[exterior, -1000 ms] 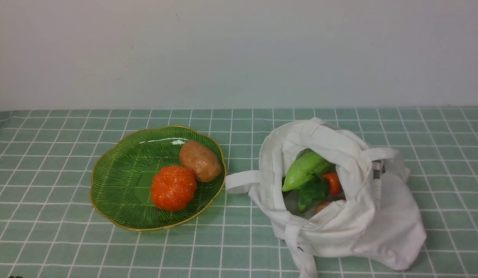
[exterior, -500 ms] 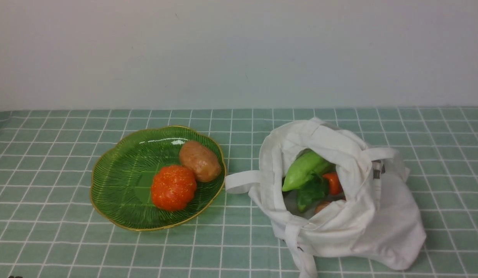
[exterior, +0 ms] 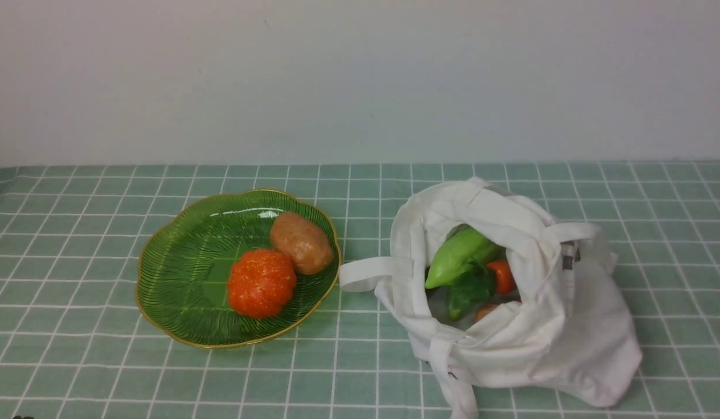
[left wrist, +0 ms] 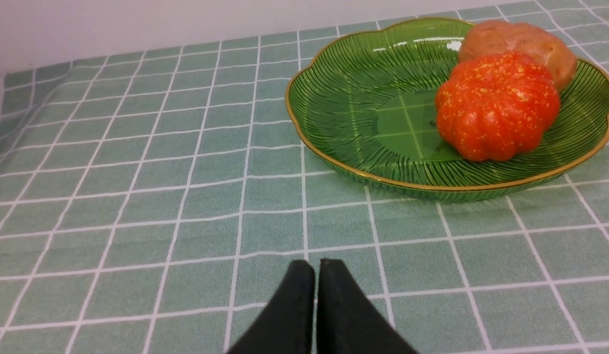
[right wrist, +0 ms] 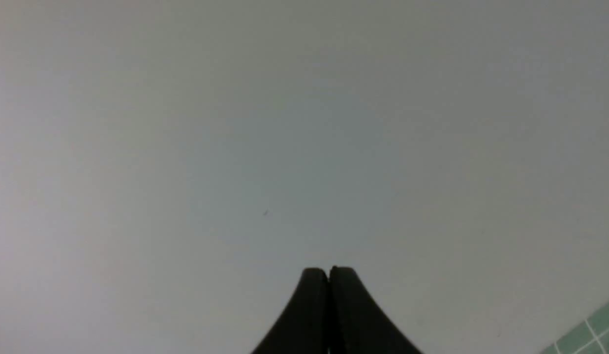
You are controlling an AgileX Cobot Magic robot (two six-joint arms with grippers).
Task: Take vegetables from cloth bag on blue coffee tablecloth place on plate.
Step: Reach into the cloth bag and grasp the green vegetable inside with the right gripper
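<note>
- Left gripper (left wrist: pixel 317 268) pressed together, empty, low over the tablecloth (left wrist: pixel 137 172) near the plate (left wrist: pixel 344 98)
- Right gripper (right wrist: pixel 328 275) pressed together, empty, facing the wall (right wrist: pixel 285 123)
- Vegetables (exterior: pixel 456 256) lie inside the cloth bag (exterior: pixel 569 331), right of the plate
- Bag's dark label (exterior: pixel 568 256) unreadable

A pumpkin (exterior: pixel 261 283) — orange-red, lobed, flecked with yellow — lies in the plate (exterior: pixel 180 262), on the half toward the robot's right. A potato (exterior: pixel 301 242), brown and oval, lies just behind it on the wall side, close against it and up on the plate's raised side. In the left wrist view the pumpkin (left wrist: pixel 496 105) stands in front and partly hides the potato (left wrist: pixel 518 42). Behind everything a plain pale wall (exterior: pixel 360 81) spans the full width. The wall (right wrist: pixel 285 123) fills nearly all of the right wrist view — grey there, with one faint speck (right wrist: pixel 265 212).
</note>
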